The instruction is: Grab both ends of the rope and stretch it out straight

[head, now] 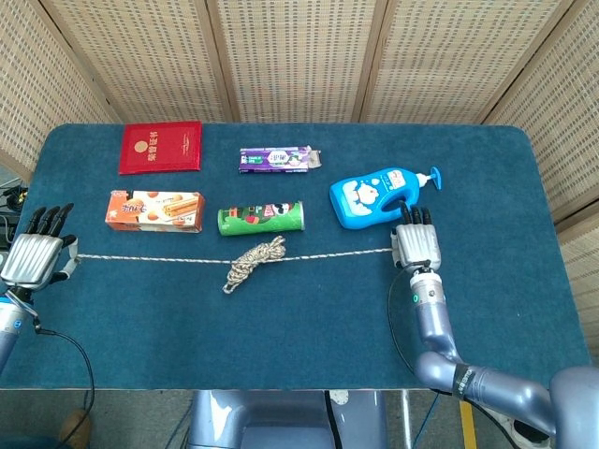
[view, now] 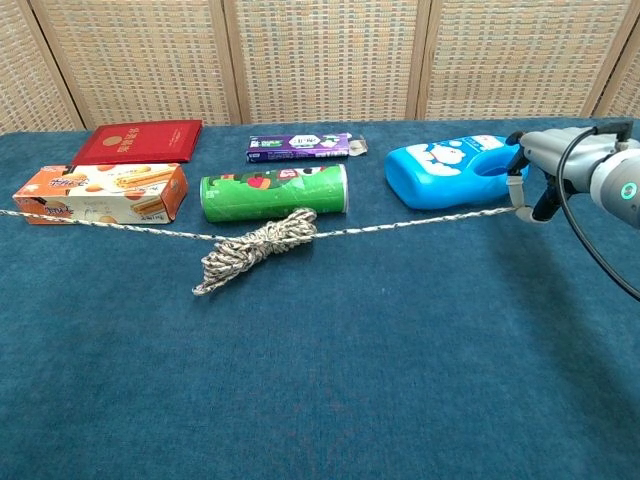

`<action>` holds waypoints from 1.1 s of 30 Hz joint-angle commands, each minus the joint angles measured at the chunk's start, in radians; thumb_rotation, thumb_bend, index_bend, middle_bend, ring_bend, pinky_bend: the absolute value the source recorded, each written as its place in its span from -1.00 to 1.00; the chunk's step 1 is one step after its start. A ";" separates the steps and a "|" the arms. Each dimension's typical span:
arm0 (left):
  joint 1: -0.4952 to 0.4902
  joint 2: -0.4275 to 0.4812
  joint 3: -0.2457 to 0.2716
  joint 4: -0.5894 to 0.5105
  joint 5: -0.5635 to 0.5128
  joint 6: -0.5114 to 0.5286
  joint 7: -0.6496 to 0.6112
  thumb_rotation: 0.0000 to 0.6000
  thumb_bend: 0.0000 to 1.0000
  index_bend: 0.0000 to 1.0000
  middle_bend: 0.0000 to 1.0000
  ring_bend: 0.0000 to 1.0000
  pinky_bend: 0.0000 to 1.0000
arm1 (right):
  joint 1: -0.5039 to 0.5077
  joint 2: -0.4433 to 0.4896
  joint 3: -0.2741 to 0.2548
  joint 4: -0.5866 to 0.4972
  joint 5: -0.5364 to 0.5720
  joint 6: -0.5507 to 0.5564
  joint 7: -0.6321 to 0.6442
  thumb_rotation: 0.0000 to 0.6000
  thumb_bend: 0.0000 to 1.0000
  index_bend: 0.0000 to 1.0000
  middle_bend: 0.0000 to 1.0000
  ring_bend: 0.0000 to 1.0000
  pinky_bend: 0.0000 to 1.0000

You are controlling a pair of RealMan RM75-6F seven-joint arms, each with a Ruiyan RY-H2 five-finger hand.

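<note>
Rope (head: 234, 256) taut above the desk (head: 309, 318), its ends pinched by left hand (head: 36, 258) and right hand (head: 416, 246); a bundle (head: 255, 261) remains mid-span, so spread both hands evenly without loosening the fingers.

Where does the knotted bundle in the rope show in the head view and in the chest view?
Head view: the bundle lies left of centre, below the green can.
Chest view: the bundle lies left of centre, just in front of the can.
Shared landmark: the green can.
</note>
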 commanded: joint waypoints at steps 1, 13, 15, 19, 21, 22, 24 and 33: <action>-0.001 -0.002 0.000 0.001 0.003 0.002 -0.001 1.00 0.17 0.57 -1.00 -1.00 -1.00 | 0.000 -0.001 -0.001 -0.002 0.001 -0.005 0.004 1.00 -0.13 0.29 -0.98 -1.00 -1.00; 0.049 0.093 -0.010 -0.149 0.000 0.059 -0.135 1.00 -1.00 -1.00 -1.00 -1.00 -1.00 | -0.050 0.062 -0.006 -0.124 -0.146 0.047 0.148 1.00 -1.00 -1.00 -1.00 -1.00 -1.00; 0.070 0.125 -0.016 -0.211 -0.007 0.089 -0.149 1.00 -1.00 -1.00 -1.00 -1.00 -1.00 | -0.072 0.087 -0.021 -0.164 -0.203 0.076 0.183 1.00 -1.00 -1.00 -1.00 -1.00 -1.00; 0.115 0.166 -0.030 -0.327 -0.018 0.167 -0.143 1.00 -1.00 -1.00 -1.00 -1.00 -1.00 | -0.115 0.134 -0.044 -0.227 -0.305 0.128 0.254 1.00 -1.00 -1.00 -1.00 -1.00 -1.00; 0.148 0.190 -0.034 -0.415 -0.025 0.219 -0.121 1.00 -1.00 -1.00 -1.00 -1.00 -1.00 | -0.149 0.165 -0.071 -0.259 -0.387 0.174 0.303 1.00 -1.00 -1.00 -1.00 -1.00 -1.00; 0.163 0.200 -0.040 -0.465 -0.032 0.245 -0.103 1.00 -1.00 -1.00 -1.00 -1.00 -1.00 | -0.167 0.178 -0.083 -0.271 -0.429 0.199 0.330 1.00 -1.00 -1.00 -1.00 -1.00 -1.00; 0.186 0.215 -0.042 -0.549 -0.027 0.287 -0.080 1.00 -1.00 -1.00 -1.00 -1.00 -1.00 | -0.202 0.199 -0.109 -0.295 -0.502 0.254 0.364 1.00 -1.00 -1.00 -1.00 -1.00 -1.00; 0.267 0.231 0.005 -0.740 -0.013 0.354 0.052 1.00 -1.00 -1.00 -1.00 -1.00 -1.00 | -0.307 0.245 -0.195 -0.274 -0.766 0.440 0.375 1.00 -1.00 -1.00 -1.00 -1.00 -1.00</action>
